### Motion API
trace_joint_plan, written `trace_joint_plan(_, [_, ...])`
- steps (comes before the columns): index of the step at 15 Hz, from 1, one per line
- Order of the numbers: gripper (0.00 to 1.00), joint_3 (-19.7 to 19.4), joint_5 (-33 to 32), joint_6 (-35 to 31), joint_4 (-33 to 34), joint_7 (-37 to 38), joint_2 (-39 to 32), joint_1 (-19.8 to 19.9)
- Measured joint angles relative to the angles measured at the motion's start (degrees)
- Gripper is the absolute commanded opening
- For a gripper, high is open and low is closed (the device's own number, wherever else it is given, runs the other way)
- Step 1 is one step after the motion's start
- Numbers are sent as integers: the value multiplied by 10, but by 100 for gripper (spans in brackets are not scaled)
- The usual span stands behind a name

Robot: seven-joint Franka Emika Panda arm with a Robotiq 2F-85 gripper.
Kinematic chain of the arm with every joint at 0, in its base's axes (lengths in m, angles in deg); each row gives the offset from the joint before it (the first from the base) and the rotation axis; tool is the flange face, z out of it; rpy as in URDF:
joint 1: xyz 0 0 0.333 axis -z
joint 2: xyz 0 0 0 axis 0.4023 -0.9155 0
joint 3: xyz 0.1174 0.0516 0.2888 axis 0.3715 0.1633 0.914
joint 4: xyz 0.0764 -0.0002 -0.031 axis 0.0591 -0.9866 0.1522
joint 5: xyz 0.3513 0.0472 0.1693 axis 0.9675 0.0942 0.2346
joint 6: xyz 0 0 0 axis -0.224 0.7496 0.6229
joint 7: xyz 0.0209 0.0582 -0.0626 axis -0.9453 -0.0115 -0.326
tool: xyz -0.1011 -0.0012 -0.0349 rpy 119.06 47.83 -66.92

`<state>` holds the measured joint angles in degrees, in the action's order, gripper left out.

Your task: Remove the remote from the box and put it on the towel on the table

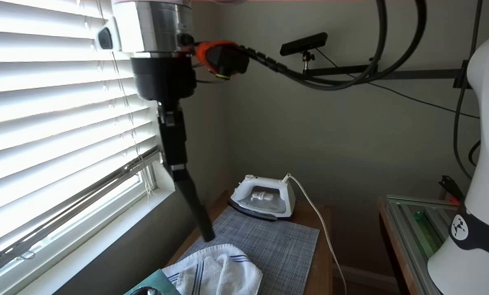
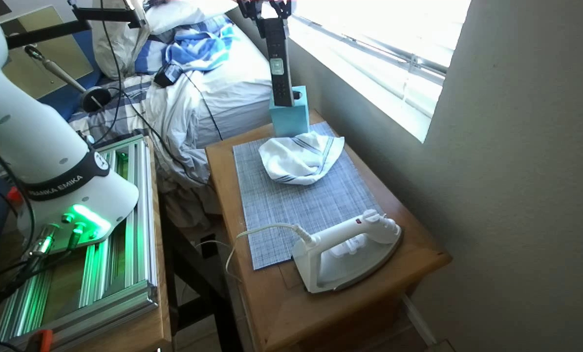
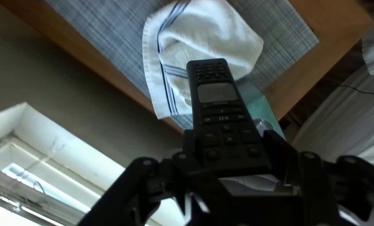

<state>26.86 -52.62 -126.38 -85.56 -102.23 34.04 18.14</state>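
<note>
My gripper [image 3: 227, 135] is shut on the upper end of a long black remote [image 3: 218, 91], one finger on each side. In an exterior view the remote [image 1: 195, 209] hangs tilted in the air from the gripper [image 1: 178, 166]. In an exterior view the remote [image 2: 279, 63] covers part of the teal box [image 2: 291, 121], and the gripper [image 2: 271, 22] is at the top edge. The remote is outside the box. The white towel with blue stripes [image 2: 298, 159] lies crumpled beside the box, below the remote. The box also shows in the wrist view [image 3: 262, 110], partly hidden behind the remote.
The towel lies on a grey woven placemat [image 2: 267, 210] on a small wooden table [image 2: 281, 313]. A white iron [image 2: 350, 249] with a cord stands at the table's far end from the box. A wall and window sill [image 2: 364, 80] run along one side, a bed [image 2: 242, 93] beyond the box.
</note>
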Motion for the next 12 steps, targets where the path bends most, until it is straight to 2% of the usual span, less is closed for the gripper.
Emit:
trace_joint_plan(5, [32,-17,-20,131,1,37,-18,19])
trace_joint_plan(12, [32,-19,-19,171,26,66,-147,19])
